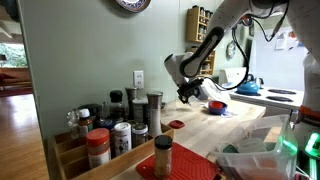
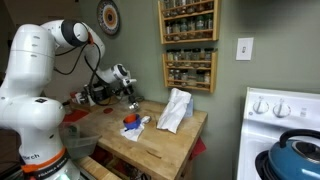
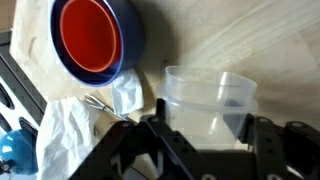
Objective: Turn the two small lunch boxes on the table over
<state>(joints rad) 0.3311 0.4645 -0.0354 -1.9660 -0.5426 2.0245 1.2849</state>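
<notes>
In the wrist view a clear plastic lunch box (image 3: 210, 90) stands open side up between the two black fingers of my gripper (image 3: 207, 125), which is shut on its side walls. A second lunch box (image 3: 92, 35), blue outside and red inside, lies open side up to its upper left on the pale wood table (image 3: 260, 35). In both exterior views the gripper (image 1: 189, 93) (image 2: 130, 96) hangs low over the table, beside the blue and red lunch box (image 1: 215, 105) (image 2: 131, 122). The clear lunch box is too faint to make out there.
A crumpled white cloth (image 3: 60, 125) (image 2: 175, 110) lies on the table beside the boxes. Spice jars (image 1: 120, 125) crowd the table's near end. A teal kettle (image 1: 248, 86) (image 2: 300, 155) sits on the white stove (image 2: 285, 110). A spice rack (image 2: 188, 45) hangs on the wall.
</notes>
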